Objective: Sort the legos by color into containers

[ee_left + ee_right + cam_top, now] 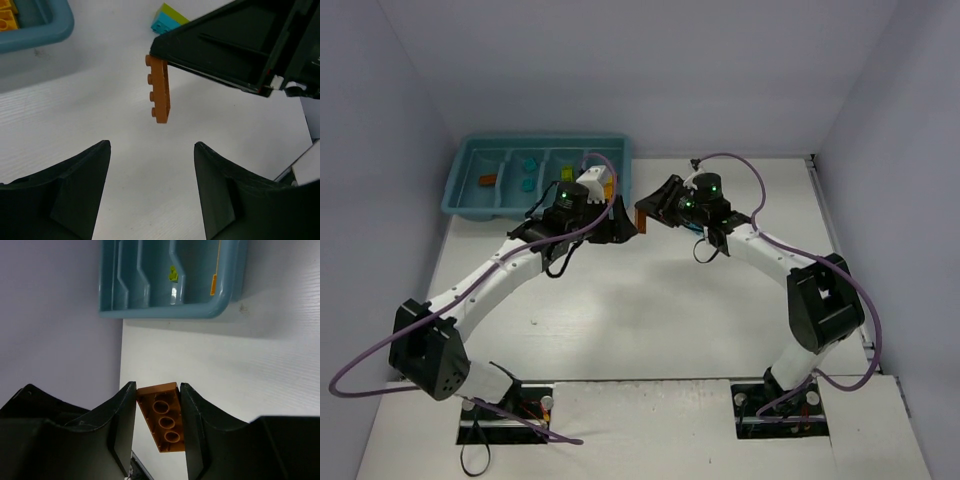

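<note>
Several legos (528,166) already lie in compartments of the tray (460,192) at the far-left corner of the bench (650,320); sorting is judged partly done. The right hand (157,388) is clenched on a brown-orange lego (159,90) above the bench near the tray's right end, facing the released, empty left hand (151,146). A lime green lego (173,12) and a teal lego (162,24), touching on the bench, are not yet sorted.

A robotics lab is suggested: a white table (650,320) is boxed in by plain pale walls (650,70), a left arm (485,280) and a right arm (820,295) are bolted at its near edge, and purple cables (725,155) are looped alongside.
</note>
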